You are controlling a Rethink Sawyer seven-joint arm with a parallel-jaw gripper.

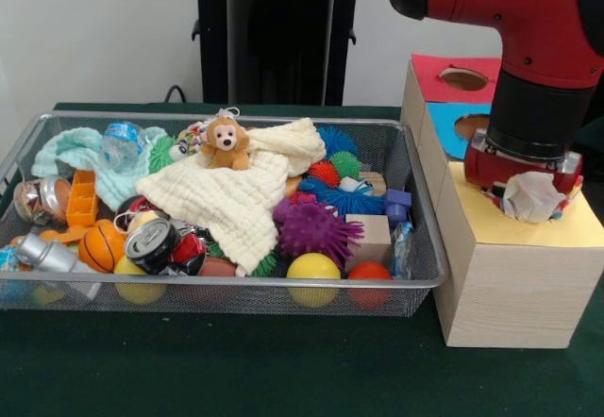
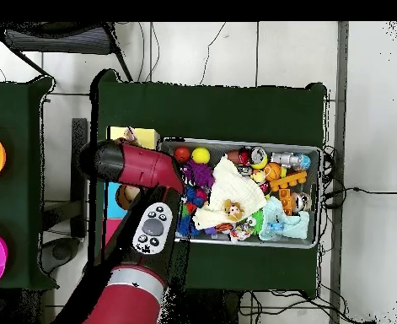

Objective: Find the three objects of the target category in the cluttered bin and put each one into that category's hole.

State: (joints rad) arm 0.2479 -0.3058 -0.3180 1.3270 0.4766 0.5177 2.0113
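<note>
Claw (image 1: 531,191) is positioned low over the yellow-topped box (image 1: 514,275), with a bunched white cloth (image 1: 531,197) pinched under it; a few coloured dots can be made out at the cloth's right edge, most of the print is hidden. Fingers are buried in the fabric. The hole in the yellow top is fully covered by claw and cloth in the front view. In the overhead view the arm (image 2: 138,164) blocks that box except for a yellow corner (image 2: 134,136); part of the cloth is seen there, the claw is not.

Wire bin (image 1: 427,247) sits on the green counter (image 1: 236,370), just left of the boxes. A dotted cloth (image 1: 192,138) is partly visible at the bin's back, behind the toy monkey (image 1: 226,143), mostly covered. A third dotted piece cannot be made out. Cream waffle cloth (image 1: 236,200) is draped over the middle clutter; mint cloth (image 1: 80,153) lies back left.

Blue-topped box (image 1: 462,125) and red-topped box (image 1: 458,77) are cut off by the arm.
</note>
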